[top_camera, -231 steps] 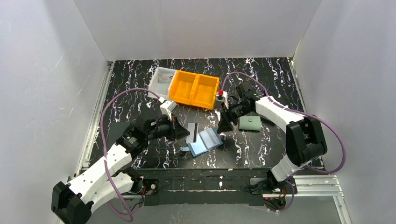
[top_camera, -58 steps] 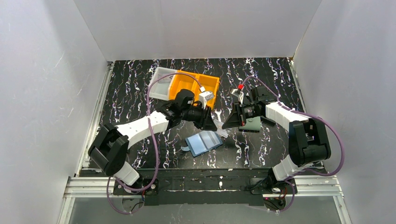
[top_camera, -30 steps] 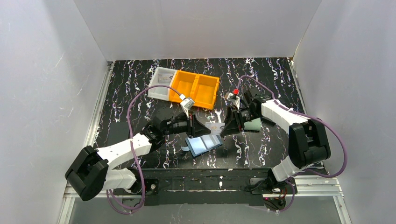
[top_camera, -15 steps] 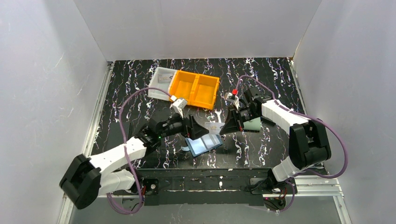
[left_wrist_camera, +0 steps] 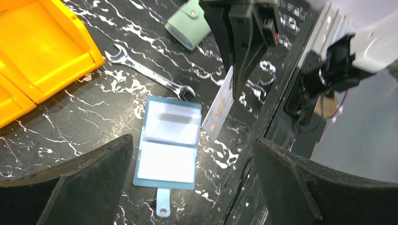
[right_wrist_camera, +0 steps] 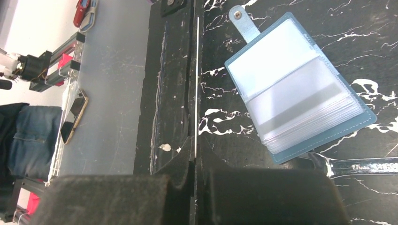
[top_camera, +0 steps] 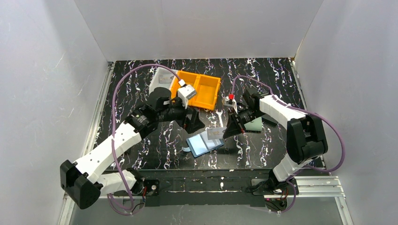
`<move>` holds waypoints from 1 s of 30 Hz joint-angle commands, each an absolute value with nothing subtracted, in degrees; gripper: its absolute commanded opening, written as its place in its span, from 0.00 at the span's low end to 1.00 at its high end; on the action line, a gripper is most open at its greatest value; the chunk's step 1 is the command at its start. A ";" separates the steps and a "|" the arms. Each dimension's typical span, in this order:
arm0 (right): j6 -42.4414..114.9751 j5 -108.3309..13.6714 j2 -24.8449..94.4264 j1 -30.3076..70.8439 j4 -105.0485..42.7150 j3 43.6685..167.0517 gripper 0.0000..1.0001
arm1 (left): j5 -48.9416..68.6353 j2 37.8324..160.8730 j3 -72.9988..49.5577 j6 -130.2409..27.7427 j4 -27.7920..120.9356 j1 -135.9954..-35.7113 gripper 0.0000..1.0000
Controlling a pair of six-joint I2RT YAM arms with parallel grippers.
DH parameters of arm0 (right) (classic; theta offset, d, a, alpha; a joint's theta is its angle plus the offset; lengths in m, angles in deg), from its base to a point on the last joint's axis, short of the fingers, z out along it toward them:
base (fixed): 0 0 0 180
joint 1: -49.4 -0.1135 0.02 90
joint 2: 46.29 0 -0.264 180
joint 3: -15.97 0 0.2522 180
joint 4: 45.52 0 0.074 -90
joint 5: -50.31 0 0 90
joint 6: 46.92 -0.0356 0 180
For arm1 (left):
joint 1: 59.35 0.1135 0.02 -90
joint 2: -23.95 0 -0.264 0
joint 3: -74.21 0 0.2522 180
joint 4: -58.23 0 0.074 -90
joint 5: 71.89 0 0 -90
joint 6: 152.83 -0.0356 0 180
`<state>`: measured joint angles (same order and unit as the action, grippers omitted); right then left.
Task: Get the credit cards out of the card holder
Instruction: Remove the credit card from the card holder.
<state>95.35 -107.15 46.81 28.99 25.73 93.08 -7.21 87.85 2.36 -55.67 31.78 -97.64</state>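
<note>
Currently: right gripper (top_camera: 231, 130) clamped on one credit card (left_wrist_camera: 219, 108), at two o'clock of the open card holder (left_wrist_camera: 167, 140); left gripper (top_camera: 194, 123) wide, empty. Best laid flat, clear of it.

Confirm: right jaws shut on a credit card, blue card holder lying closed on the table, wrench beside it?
One error: the card holder lies open, clear pockets up, per the left wrist view. The rest stands: right jaws shut on a credit card, wrench beside the holder.
</note>
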 commanded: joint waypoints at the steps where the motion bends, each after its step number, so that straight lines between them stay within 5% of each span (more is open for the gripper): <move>1: 99.57 -107.15 47.00 28.57 30.20 95.47 0.01 | -8.90 89.88 -1.38 -67.84 23.44 -101.53 0.98; 11: 102.48 -107.95 48.02 28.57 33.51 96.34 0.01 | -8.96 97.41 -4.21 -77.77 27.41 -108.57 0.91; 19: 103.63 -107.97 48.37 28.57 34.60 96.69 0.01 | -12.76 104.78 -6.29 -74.75 30.51 -108.69 0.71; 30: 104.84 -107.98 48.63 28.57 35.91 97.14 0.01 | -19.03 109.29 -6.55 -71.34 33.58 -108.66 0.30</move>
<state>103.26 -106.93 47.95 28.73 34.04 94.94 -14.93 109.11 -4.67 -72.30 32.57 -108.61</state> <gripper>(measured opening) 0.032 0.358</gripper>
